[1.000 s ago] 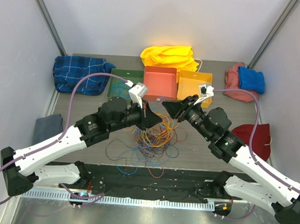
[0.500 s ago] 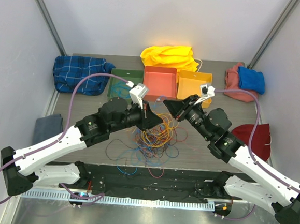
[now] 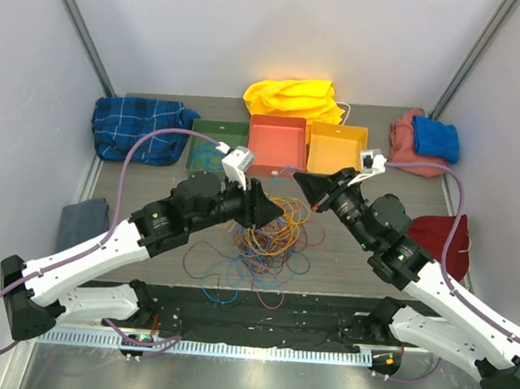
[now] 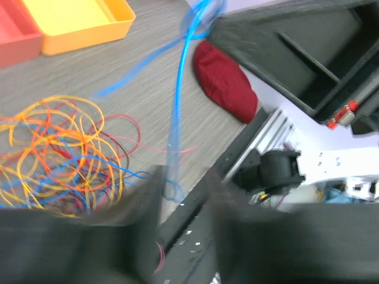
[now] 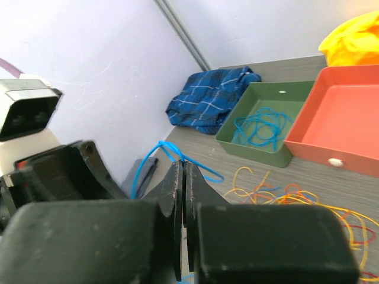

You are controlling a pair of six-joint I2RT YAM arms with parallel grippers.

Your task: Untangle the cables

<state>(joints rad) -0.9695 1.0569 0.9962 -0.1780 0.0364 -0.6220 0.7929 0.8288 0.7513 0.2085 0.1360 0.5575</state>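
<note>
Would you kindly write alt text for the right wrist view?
The right gripper is shut on a blue cable; behind it, a green tray holds another blue coil beside a red tray.

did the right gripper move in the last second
yes, the right gripper drew back to the right, its wrist now past the orange tray's right corner

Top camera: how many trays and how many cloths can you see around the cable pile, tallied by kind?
Trays: 3 (green tray, red tray, orange tray)
Cloths: 6 (blue plaid cloth, yellow cloth, pink cloth, blue towel, dark red cloth, grey cloth)
Total: 9
</note>
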